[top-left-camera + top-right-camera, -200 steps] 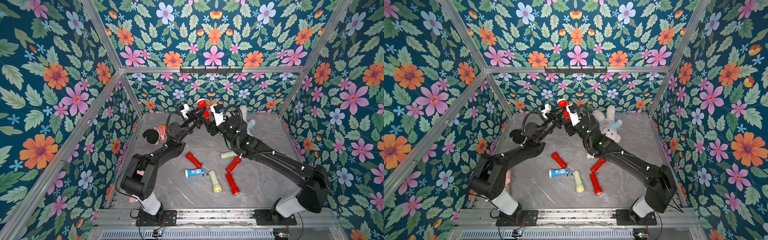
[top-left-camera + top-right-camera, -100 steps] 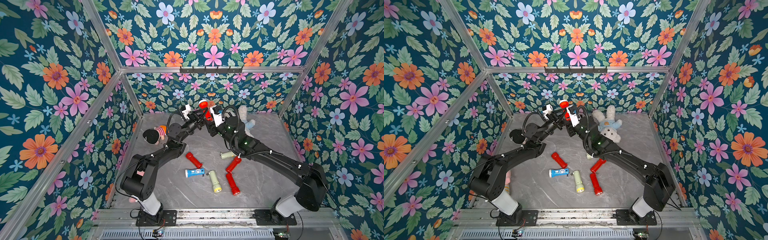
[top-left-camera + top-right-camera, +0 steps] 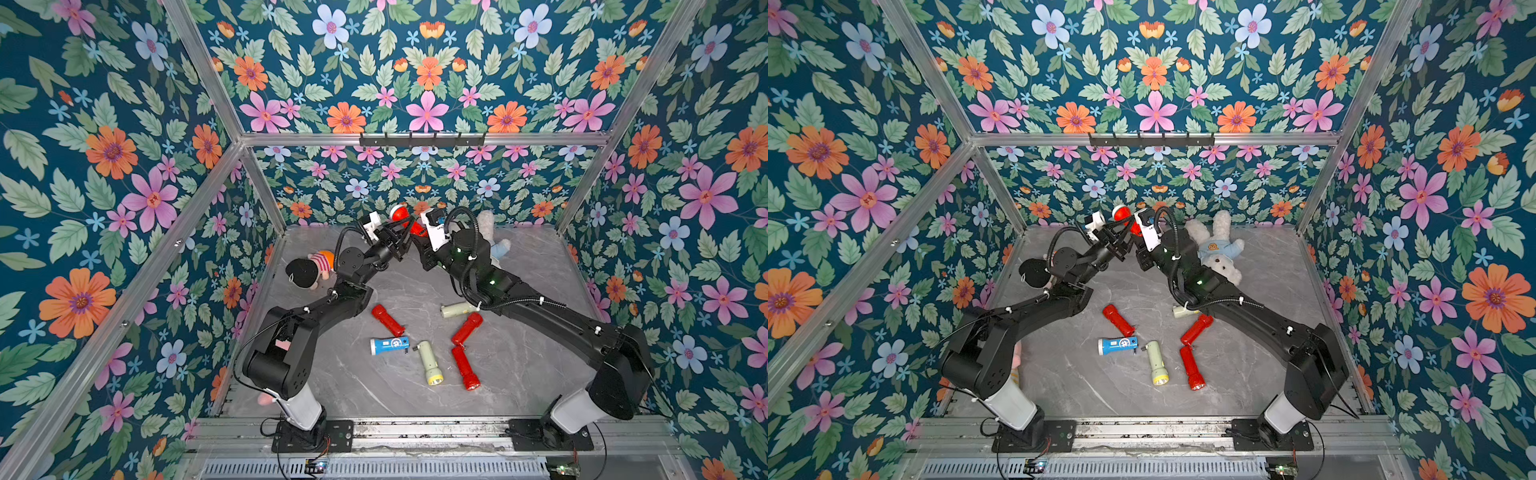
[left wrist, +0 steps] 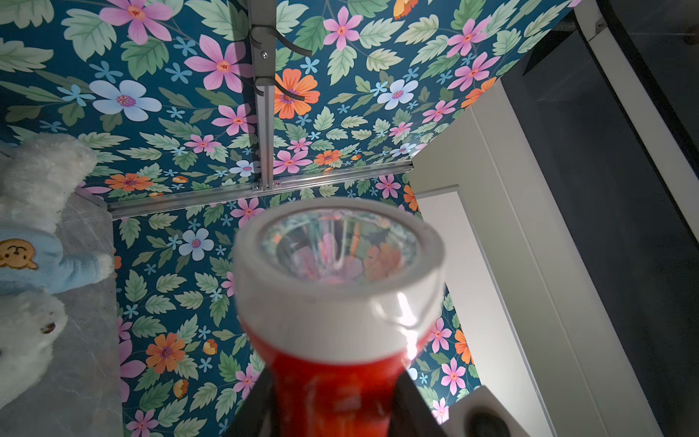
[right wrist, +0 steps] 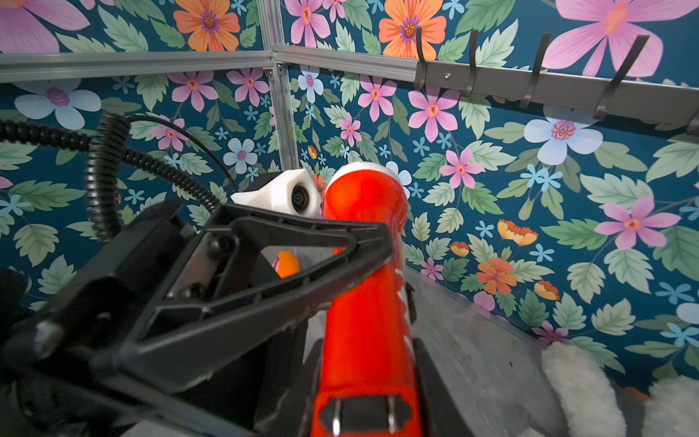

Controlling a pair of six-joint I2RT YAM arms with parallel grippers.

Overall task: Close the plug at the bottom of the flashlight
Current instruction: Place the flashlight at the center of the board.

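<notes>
Flashlight (image 5: 363, 265), red, sits clamped in the left gripper (image 4: 334, 401) above the rear of the tabletop (image 3: 399, 399), lens upward. Its plug (image 5: 363, 414) end runs down between the jaws of the right gripper (image 5: 368, 359), which pinch it too.

A teddy bear (image 3: 1214, 249) lies on the surface (image 3: 540, 266) just beside the right claw (image 3: 420, 237); a doll (image 3: 309, 270) lies near the left claw (image 3: 402, 233). A hook rail (image 3: 422, 139) hangs on the wall (image 3: 457, 104) beyond both.

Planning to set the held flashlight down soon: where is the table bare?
Bare: the front strip between the flashlight cluster and the front rail; the far right, between the plush bunny and the right wall. Crowded: mid-table, flashlights lie close together.
</notes>
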